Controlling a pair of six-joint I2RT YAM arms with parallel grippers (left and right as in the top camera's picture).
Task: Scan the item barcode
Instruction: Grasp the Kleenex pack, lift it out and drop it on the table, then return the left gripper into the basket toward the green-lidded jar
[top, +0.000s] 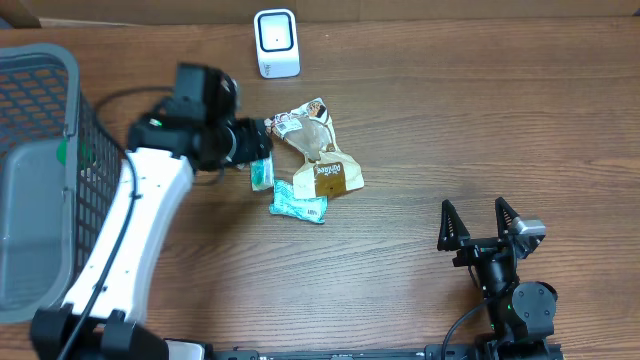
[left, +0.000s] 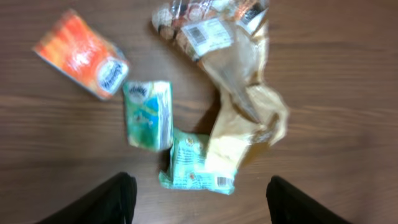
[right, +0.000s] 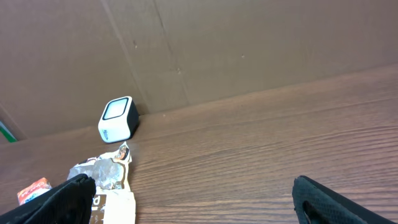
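Left fingers (left: 109, 202) apart above what looks like a crumpled tan bag (left: 239, 118), right fingers (top: 449, 224) spread wide, empty

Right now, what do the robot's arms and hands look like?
The left arm is a white shell with black joints and a thin black cable. The right arm is mostly black. The left hand and right hand each have two dark fingers.

Overhead straight down, left wrist close above, right wrist low, packets (top: 320, 165) shared
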